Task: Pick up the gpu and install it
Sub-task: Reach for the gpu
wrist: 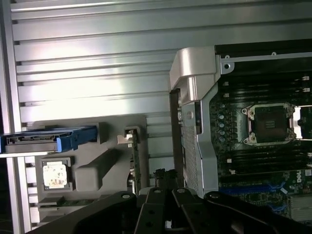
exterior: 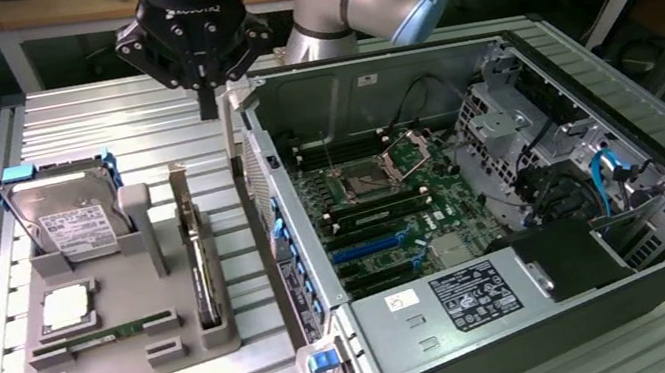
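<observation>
Gripper (exterior: 208,104) hangs clenched and, as far as both views show, empty above the gap between the grey parts tray (exterior: 133,367) and the open computer case (exterior: 658,193), so the pick-up is not yet made. The gpu (exterior: 194,255) stands on its long edge in a narrow slot of that tray, on the side nearest the case, which probably leaves its upper edge free for a pinch from above. The case lies on its side with the motherboard (exterior: 375,200) facing up, presumably so a card can be pressed straight down.
</observation>
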Controlling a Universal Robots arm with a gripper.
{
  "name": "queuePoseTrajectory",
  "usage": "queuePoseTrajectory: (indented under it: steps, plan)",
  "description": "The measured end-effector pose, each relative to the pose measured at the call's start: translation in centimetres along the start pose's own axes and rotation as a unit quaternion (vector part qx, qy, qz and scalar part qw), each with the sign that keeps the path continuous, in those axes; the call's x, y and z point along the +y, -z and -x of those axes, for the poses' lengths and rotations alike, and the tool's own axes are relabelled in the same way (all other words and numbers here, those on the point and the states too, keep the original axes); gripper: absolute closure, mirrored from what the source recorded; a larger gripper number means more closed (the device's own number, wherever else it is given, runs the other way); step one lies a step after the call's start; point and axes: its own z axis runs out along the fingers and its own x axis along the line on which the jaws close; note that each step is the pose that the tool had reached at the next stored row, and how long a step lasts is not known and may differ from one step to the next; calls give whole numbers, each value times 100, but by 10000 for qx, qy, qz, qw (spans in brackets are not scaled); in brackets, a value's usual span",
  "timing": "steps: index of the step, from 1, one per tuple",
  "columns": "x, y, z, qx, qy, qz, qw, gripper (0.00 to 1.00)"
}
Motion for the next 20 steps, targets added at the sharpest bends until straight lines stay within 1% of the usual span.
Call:
queuePoseTrajectory:
  steps: [3, 7, 10, 20]
  plan:
    - [-12, 1, -49, 0, 0, 0, 10000, 89]
    - [-23, 1, -147, 0, 1, 0, 10000, 89]
    - [-27, 1, -192, 0, 0, 0, 10000, 89]
    - [-33, 1, -272, 0, 0, 0, 10000, 89]
